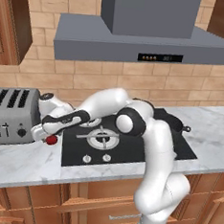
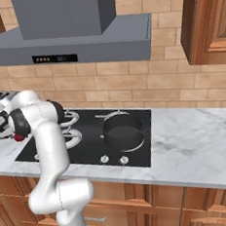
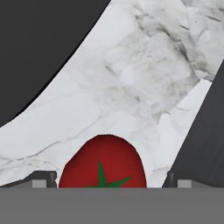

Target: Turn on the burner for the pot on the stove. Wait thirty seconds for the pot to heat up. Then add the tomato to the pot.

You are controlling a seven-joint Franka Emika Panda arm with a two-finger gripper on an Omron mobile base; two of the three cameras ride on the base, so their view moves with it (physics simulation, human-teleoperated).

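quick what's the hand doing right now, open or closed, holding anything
Hand: open, holding nothing; the tomato sits on the counter between its fingertips.

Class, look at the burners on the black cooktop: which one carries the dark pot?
The pot sits on the front burner at the stove's right end, nearest the bare marble counter; the other burners show uncovered silver rings.

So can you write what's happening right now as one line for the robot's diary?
phase: reaching for tomato | gripper: open, straddling small round red tomato | tomato: on white marble counter | low dark charcoal pot: on stove
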